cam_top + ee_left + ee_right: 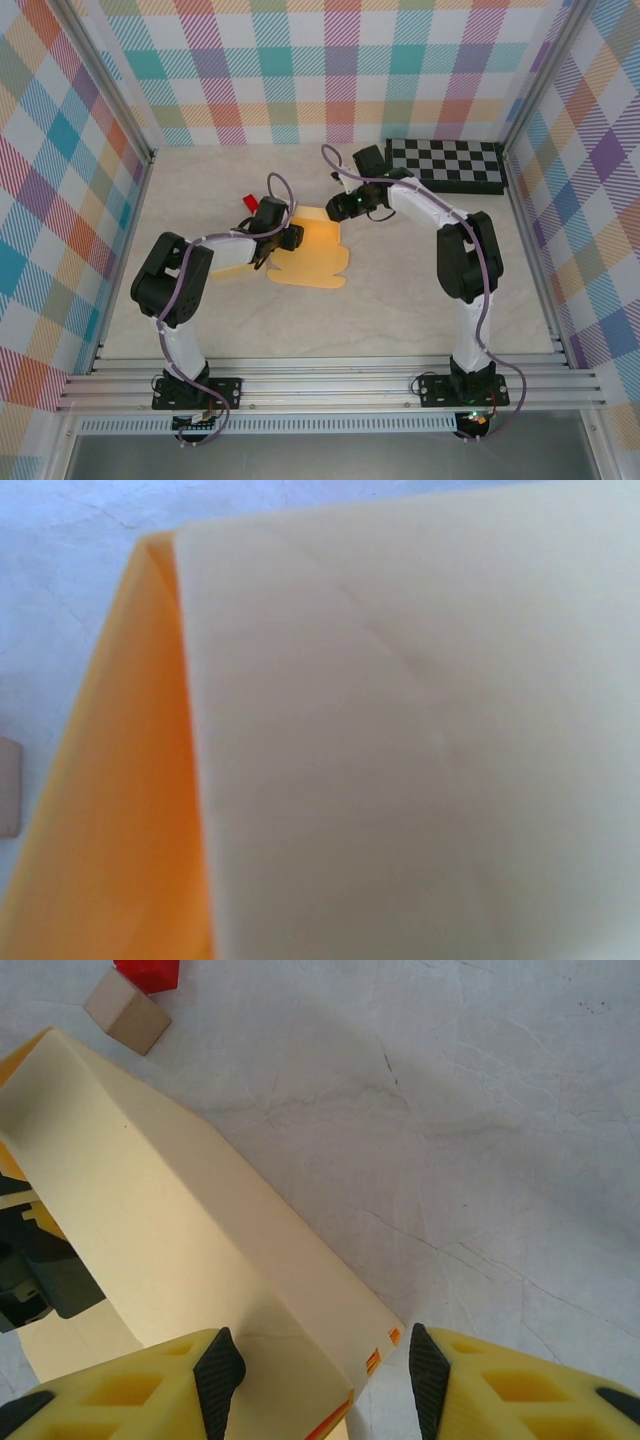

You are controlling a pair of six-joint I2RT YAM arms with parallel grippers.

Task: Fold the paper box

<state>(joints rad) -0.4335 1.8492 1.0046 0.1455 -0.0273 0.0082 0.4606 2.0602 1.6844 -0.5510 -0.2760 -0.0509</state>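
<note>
The paper box [308, 252] lies partly folded mid-table, pale yellow with an orange underside. In the left wrist view a cream panel [420, 740] stands up very close, with an orange face [120, 840] beside it along a fold; my own fingers are hidden there. My left gripper [285, 238] is at the box's left edge. My right gripper [325, 1370] hangs over the box's far corner, open. That cream corner with orange marks [375, 1360] lies between the black pads [428, 1375], clear of the right one.
A small wooden block [126, 1010] and a red block [148, 972] lie just beyond the box's far left end. A black-and-white checkered board [447, 165] lies at the back right. Plaid walls enclose the table on three sides.
</note>
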